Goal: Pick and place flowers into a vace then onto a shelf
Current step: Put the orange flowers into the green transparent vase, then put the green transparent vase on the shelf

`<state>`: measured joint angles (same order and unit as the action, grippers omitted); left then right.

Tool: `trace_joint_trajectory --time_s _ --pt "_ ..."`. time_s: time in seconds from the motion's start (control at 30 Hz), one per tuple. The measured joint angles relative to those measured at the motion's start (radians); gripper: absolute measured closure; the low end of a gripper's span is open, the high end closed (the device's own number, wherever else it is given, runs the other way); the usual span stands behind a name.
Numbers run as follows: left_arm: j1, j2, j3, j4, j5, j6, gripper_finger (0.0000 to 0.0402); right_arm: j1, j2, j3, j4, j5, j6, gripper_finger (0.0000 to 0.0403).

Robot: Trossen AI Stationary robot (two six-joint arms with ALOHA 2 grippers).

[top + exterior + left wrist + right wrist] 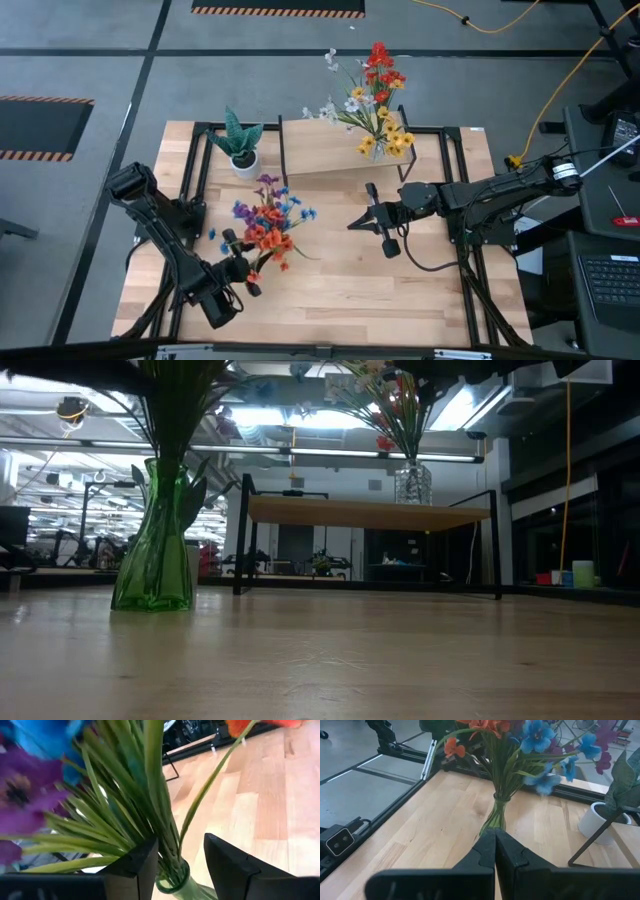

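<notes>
A green glass vase (153,555) stands on the tabletop at the left, holding a bunch of flowers (268,218) with purple, blue and orange blossoms. My left gripper (181,840) is open beside it, one finger on each side of the green stems (165,840) just above the vase mouth (172,884). One orange-flowered stem (210,785) bends away from the bunch. My right gripper (352,222) hovers shut at mid table, pointing at that vase (496,817). On the shelf (340,155) stands a clear vase (412,482) of red, yellow and white flowers (378,100). My left gripper stands level, coming from the table's near left, with its open fingers on either side of the stems above the vase mouth. One finger (147,862) lies close against the bunch; whether it touches the stems, I cannot tell.
A spiky green plant in a white pot (241,152) stands at the far left beside the shelf. The shelf's thin black legs (241,535) rise from the table's far half. Bare wood (350,290) lies along the near edge between the arms.
</notes>
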<state>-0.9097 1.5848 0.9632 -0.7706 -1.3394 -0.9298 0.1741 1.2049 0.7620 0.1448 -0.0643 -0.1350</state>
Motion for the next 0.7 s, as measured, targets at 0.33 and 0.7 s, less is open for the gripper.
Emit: trace_joint_trajectory --time_s 0.33,0.7 --pt "-0.002 0.000 0.115 -0.159 0.147 -0.002 0.0250 0.000 0.000 0.000 0.000 0.000 0.023 0.0401" --pt "-0.019 -0.001 0.255 -0.284 0.372 -0.104 0.0279 0.000 0.000 0.000 0.008 0.000 0.022 0.0401"
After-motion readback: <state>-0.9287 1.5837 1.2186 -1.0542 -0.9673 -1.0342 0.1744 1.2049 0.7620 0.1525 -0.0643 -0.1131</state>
